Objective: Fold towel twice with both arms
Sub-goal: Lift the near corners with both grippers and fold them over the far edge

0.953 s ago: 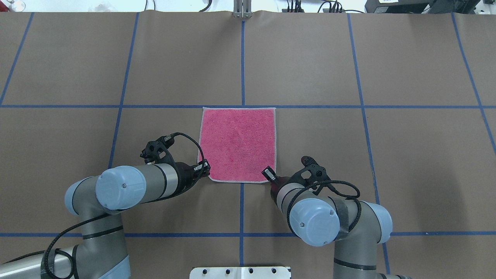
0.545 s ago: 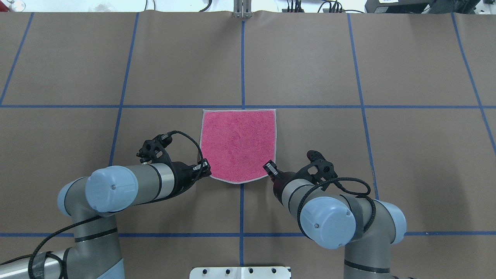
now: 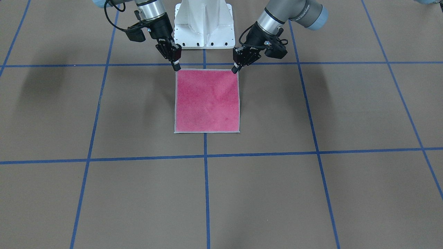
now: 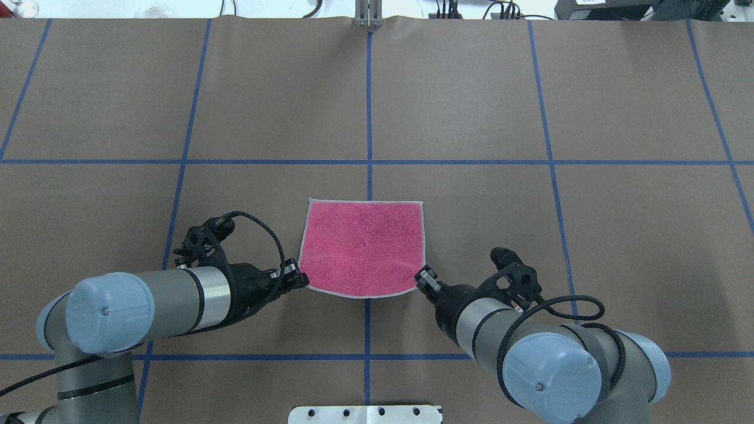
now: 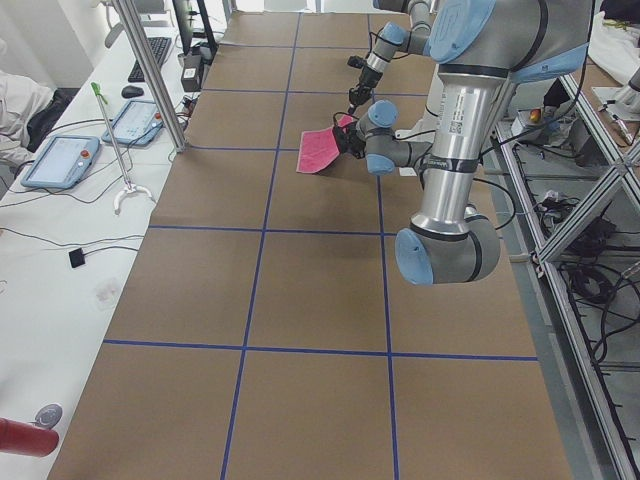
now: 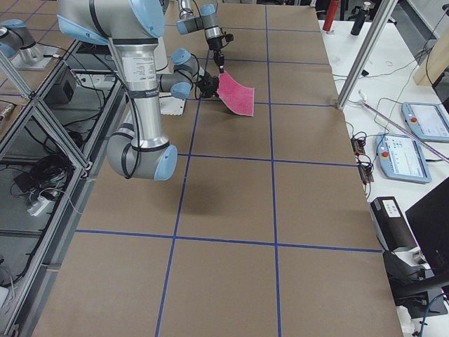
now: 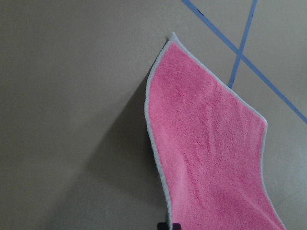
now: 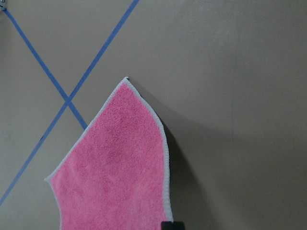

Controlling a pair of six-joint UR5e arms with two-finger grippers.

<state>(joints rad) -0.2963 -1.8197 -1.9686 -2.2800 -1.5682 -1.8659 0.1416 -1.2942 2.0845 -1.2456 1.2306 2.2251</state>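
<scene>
The towel (image 4: 362,247) shows its pink face with a light grey border; its dark grey face is hidden. My left gripper (image 4: 297,279) is shut on its near left corner. My right gripper (image 4: 422,277) is shut on its near right corner. Both hold the near edge raised, while the far edge (image 4: 365,202) rests on the table. In the front-facing view the towel (image 3: 207,100) slopes up to my left gripper (image 3: 236,69) and right gripper (image 3: 177,65). The wrist views show the towel (image 7: 211,158) (image 8: 120,172) hanging away from each hand. It also shows slanted in the side views (image 5: 320,150) (image 6: 237,95).
The brown table carries blue tape lines (image 4: 369,118). The white pedestal base (image 3: 203,24) stands just behind the grippers. A side bench with tablets (image 5: 60,160) and a metal post (image 5: 150,80) lies beyond the table's far edge.
Both grippers have pulled back toward the robot's base with the towel's near corners. The towel's far edge has slid toward the robot, and the near edge has risen.
</scene>
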